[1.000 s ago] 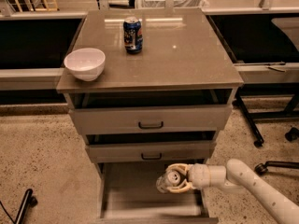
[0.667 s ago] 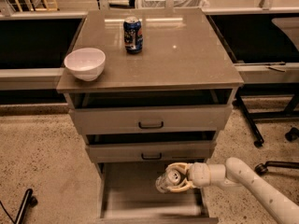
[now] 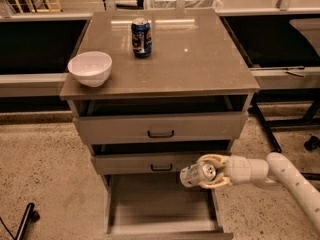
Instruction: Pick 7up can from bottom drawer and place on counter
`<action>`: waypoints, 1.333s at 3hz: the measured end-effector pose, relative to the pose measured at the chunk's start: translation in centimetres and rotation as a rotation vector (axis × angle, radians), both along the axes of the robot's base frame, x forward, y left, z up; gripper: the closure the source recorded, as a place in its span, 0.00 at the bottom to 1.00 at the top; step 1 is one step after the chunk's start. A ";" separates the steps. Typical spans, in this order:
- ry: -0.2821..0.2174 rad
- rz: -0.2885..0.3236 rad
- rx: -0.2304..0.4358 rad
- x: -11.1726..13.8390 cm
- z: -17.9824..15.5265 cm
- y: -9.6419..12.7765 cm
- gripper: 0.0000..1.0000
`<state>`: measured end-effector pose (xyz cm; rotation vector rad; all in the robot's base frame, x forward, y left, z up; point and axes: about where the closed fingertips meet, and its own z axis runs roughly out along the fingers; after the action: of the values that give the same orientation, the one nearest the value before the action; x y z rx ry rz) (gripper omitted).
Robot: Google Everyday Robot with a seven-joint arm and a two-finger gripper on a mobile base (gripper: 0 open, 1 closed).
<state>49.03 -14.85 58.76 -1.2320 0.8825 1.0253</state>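
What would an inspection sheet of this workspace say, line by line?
Surface: glossy grey-brown counter on top of the drawer cabinet, carrying two items.
Job's things: silvery metal 7up can held sideways above the open grey bottom drawer.
Clutter: dark blue drink can upright at the counter's rear; white round bowl at its front left corner.
Gripper: cream two-finger gripper shut on the 7up can, in front of the middle drawer.
Cables: thin black cable on the floor at the lower left edge.
Surroundings: speckled floor; two upper drawers with black handles, slightly open; black wheeled leg at right.
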 end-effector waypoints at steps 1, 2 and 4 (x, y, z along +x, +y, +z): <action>-0.125 -0.046 -0.085 -2.3 7.0 -2.7 1.00; -0.161 -0.053 -0.128 -2.5 9.6 -3.1 1.00; -0.215 0.052 -0.287 0.0 16.3 0.2 1.00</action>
<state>49.05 -14.60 75.09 -1.5824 0.8520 0.8060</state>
